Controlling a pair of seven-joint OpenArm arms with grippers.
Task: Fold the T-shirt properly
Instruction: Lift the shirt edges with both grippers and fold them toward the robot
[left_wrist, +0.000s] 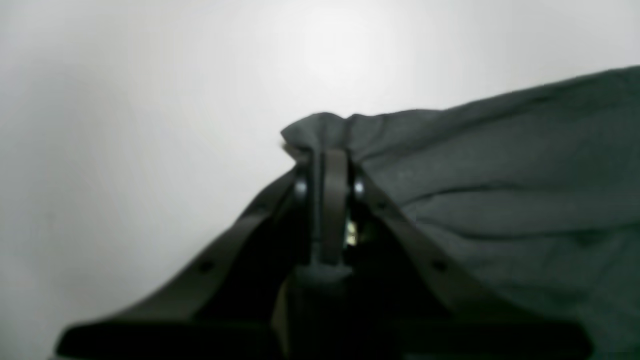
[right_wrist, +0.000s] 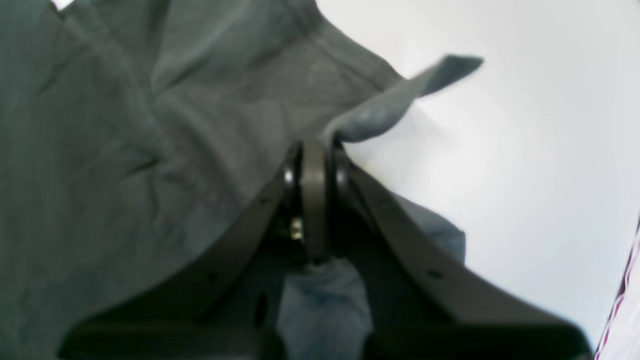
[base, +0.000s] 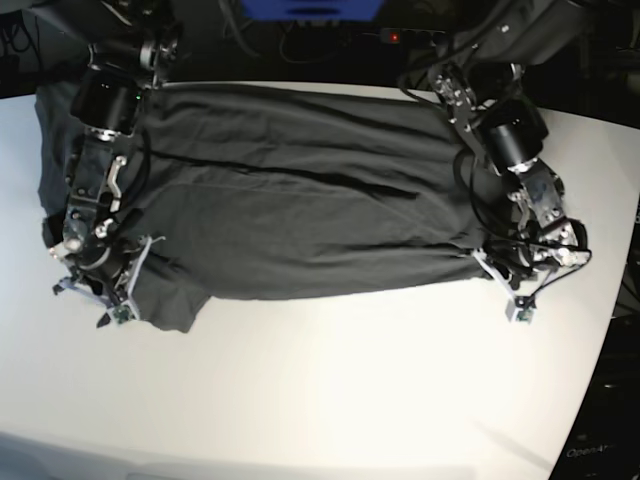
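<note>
The base view looks down from above on the dark charcoal-grey cotton T-shirt (base: 300, 210); each wrist view faces, close and blurred, one pinched edge of it.

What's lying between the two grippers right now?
In the base view, only the T-shirt spans from the right gripper to the left gripper, both shut on its near edge; nothing else lies there.
</note>
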